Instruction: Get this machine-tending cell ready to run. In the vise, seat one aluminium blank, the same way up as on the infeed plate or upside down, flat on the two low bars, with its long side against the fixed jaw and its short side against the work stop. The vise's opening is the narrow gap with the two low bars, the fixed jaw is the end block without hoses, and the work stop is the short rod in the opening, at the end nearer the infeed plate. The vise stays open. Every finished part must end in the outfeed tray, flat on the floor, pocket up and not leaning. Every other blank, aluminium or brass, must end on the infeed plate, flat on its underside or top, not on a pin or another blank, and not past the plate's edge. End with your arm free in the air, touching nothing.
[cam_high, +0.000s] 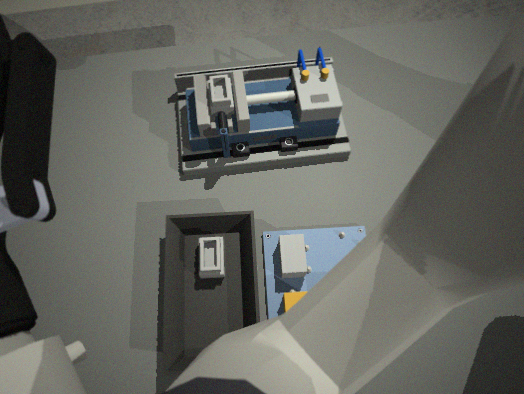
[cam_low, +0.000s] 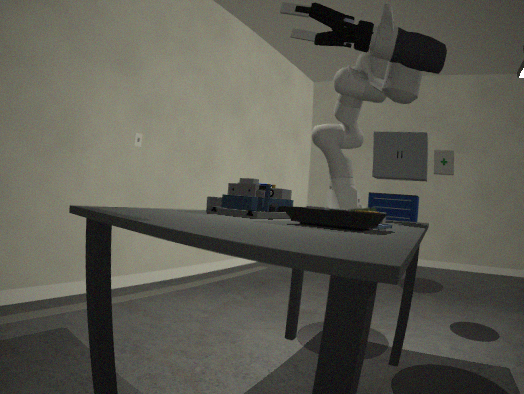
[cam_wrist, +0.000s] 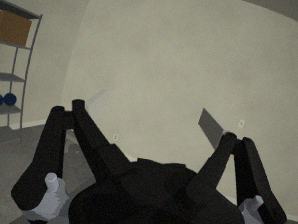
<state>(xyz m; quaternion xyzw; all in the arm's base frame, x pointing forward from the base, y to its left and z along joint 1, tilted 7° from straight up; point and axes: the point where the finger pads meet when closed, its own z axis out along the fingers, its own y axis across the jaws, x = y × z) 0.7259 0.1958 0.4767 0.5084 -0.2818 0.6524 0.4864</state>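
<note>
My gripper (cam_low: 298, 21) is open and empty, high in the air well above the table; the wrist view shows its fingers spread against a bare wall. The vise (cam_high: 260, 112) stands at the back of the table. A grey finished part (cam_high: 219, 93) with its pocket up sits in the vise's opening, by the black work stop (cam_high: 221, 121). Another finished part (cam_high: 211, 256) lies flat, pocket up, in the dark outfeed tray. On the blue infeed plate (cam_high: 312, 267) lies an aluminium blank (cam_high: 292, 255). A corner of a brass blank (cam_high: 295, 301) shows beside it.
My arm's grey links (cam_high: 400, 280) cover the right and lower part of the top view and hide much of the infeed plate. One black finger (cam_high: 27, 130) looms at the left edge. The hose block with blue hoses (cam_high: 316, 95) is at the vise's right end.
</note>
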